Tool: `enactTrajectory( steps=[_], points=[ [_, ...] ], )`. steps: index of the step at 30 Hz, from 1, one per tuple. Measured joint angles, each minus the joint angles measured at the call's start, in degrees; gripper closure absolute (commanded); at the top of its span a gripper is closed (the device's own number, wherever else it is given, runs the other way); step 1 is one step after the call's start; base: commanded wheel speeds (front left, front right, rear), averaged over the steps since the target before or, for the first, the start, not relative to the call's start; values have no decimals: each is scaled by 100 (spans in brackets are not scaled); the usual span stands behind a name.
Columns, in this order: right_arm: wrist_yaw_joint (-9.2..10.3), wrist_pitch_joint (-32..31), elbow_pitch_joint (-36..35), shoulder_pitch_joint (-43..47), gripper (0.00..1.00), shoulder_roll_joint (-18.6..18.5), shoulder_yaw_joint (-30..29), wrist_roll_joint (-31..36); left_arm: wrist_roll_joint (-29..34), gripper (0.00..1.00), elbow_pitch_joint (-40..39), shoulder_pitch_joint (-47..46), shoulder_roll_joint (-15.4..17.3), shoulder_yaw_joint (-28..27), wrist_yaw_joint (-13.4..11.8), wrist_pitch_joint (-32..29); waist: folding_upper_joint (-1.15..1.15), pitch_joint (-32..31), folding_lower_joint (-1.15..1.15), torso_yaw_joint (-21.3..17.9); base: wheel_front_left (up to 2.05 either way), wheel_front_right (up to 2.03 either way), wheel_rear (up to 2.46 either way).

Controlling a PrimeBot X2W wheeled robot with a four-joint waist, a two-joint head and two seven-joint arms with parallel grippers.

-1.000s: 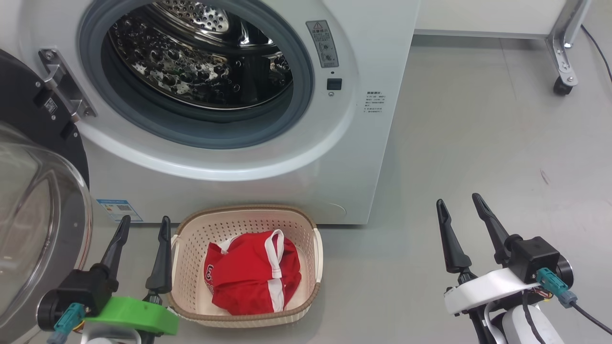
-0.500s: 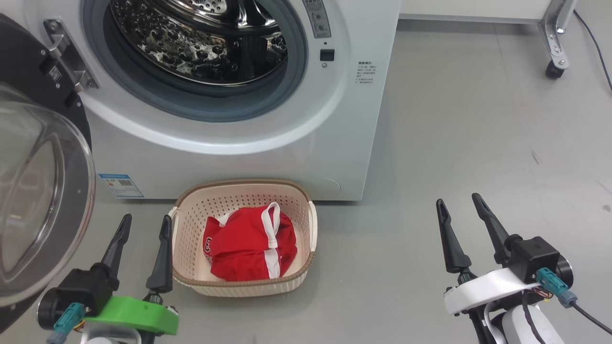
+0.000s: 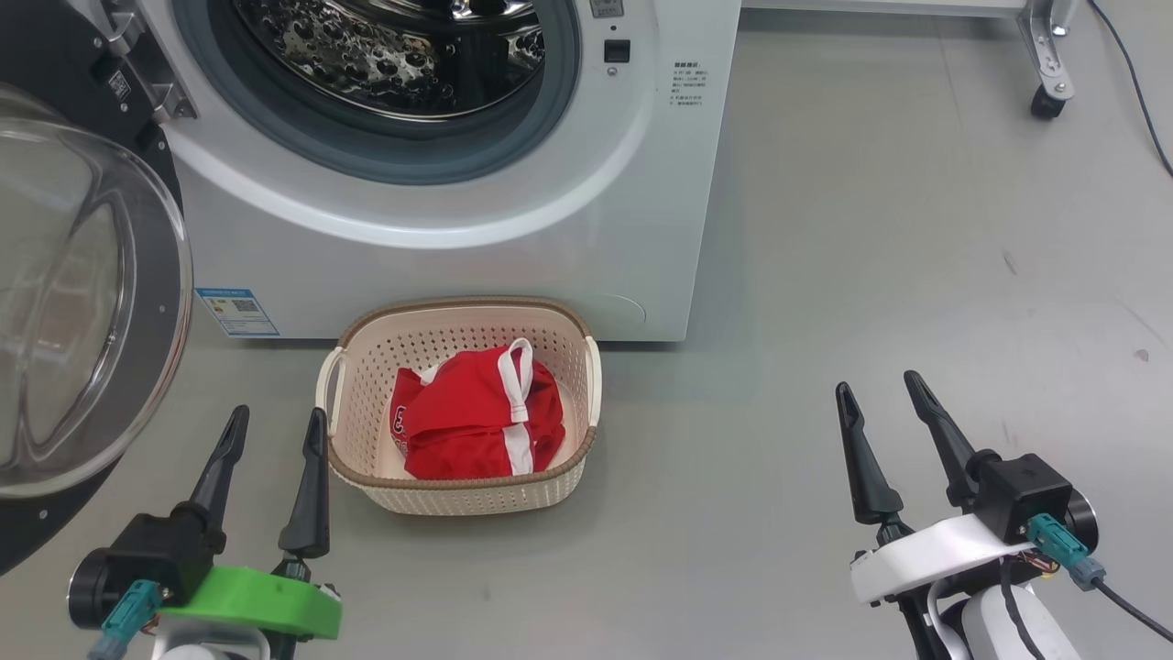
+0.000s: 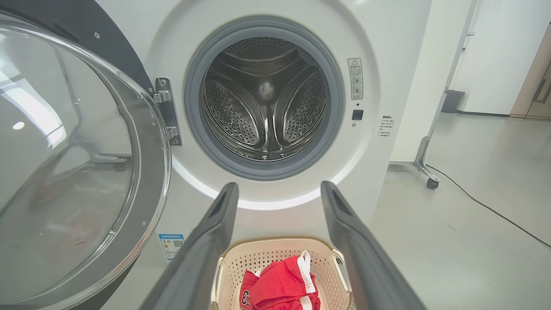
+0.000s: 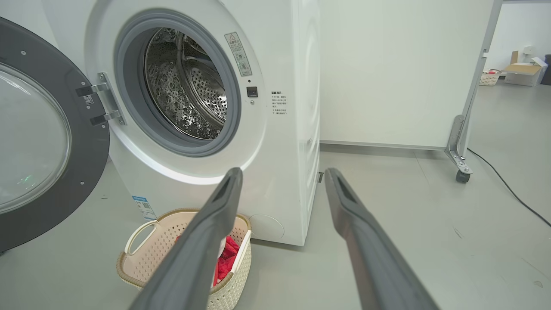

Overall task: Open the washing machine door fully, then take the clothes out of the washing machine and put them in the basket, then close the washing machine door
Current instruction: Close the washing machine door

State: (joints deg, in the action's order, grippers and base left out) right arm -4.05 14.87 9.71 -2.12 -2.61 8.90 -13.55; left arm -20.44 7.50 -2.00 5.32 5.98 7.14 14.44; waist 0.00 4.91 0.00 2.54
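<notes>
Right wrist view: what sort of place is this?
Probably a test lab or office hall, not a home: the washing machine stands on a grey floor beside a wheeled white partition.

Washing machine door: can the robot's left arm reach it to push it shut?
Probably yes. The washing machine door stands open just left of the left arm, whose jaws are open and empty; nothing stands between them. The basket sits on the arm's other side.
</notes>
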Motion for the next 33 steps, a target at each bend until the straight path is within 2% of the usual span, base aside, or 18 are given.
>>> enactTrajectory(
  steps=[12,33],
  points=[
    [0,0,13,-6,0,1,20,-10,31,0,-37,-1,-7,7,4,0,0,-6,0,7,-48,48,0],
    [0,0,64,-17,0,0,77,-15,29,0,-26,-1,-26,60,4,0,0,-92,0,-10,-3,3,0]
  ],
)
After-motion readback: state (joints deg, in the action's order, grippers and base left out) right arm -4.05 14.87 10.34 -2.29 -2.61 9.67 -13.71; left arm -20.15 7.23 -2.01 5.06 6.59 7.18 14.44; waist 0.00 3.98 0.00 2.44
